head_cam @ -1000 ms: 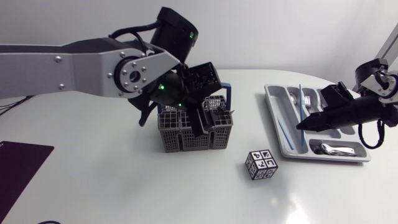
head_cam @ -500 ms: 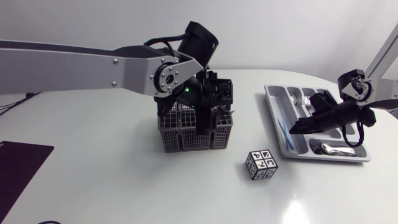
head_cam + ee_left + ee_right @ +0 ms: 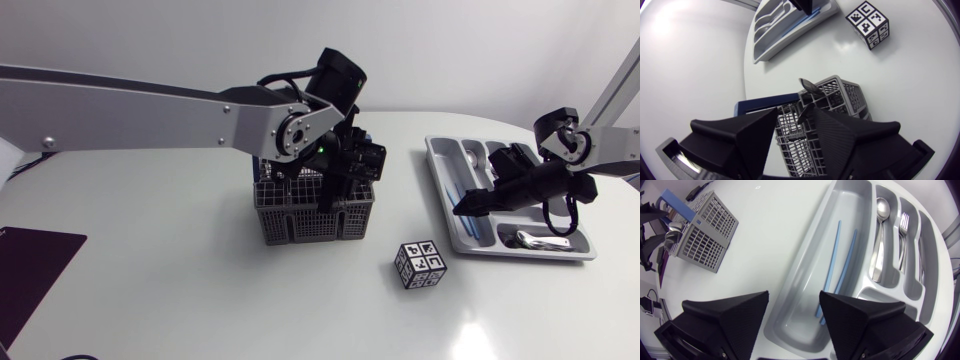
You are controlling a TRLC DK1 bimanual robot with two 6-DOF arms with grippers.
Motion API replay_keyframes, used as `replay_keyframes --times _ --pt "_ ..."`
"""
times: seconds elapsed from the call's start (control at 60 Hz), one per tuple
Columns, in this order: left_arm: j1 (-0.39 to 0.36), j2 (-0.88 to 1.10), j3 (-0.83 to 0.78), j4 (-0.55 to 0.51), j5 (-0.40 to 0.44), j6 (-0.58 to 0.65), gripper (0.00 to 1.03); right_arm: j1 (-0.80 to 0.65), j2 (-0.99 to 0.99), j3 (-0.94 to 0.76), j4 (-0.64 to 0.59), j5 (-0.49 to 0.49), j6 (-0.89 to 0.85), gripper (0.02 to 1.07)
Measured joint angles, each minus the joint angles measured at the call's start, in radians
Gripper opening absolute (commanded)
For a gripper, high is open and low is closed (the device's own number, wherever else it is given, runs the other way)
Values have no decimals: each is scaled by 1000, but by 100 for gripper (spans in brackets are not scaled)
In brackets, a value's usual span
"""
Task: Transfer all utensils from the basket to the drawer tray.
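Partly done, to judge from how things lie. Already in the pale grey plastic drawer tray (image 3: 800,275), as seen from the right wrist: two thin light-blue sticks (image 3: 832,255) in the long compartment, and beside them a metal spoon (image 3: 879,240) and a metal fork (image 3: 902,240). In the head view also a small metallic piece (image 3: 535,240) in the front compartment, too small to name. Left to move: at least two metal spoon heads standing up out of the grey wire-mesh basket (image 3: 842,95) with its blue grip; impossible to tell how many more deeper inside. Basket near the table's middle, tray at about 3 o'clock from it and well apart, black-and-white patterned cube (image 3: 420,265) at about 5 o'clock. Left gripper (image 3: 794,112) pointing down at a slant over the basket, arm coming in from 9 o'clock. Fingers apart, one spoon head between the tips but not visibly pinched from both sides, so probably nothing held. Right gripper (image 3: 794,296) low above the tray's long compartment, pointing toward about 8 o'clock in the head view, fingers wide apart and empty.
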Motion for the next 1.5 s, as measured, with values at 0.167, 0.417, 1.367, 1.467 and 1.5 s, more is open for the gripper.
replay_keyframes --times 0.167,0.417,1.367,1.467,1.5 --pt "0 19 4 0 -3 37 24 2 -26 -13 4 0 -2 79" --pt "0 50 24 31 -36 101 4 13 -60 -56 18 0 -8 82" --pt "1 -95 18 -54 -40 143 4 94 -151 -119 21 27 -11 82" --pt "2 -142 12 -78 -40 151 4 108 -175 -125 20 29 -11 82" --pt "2 -159 10 -85 -40 151 4 112 -185 -128 17 29 -11 82"
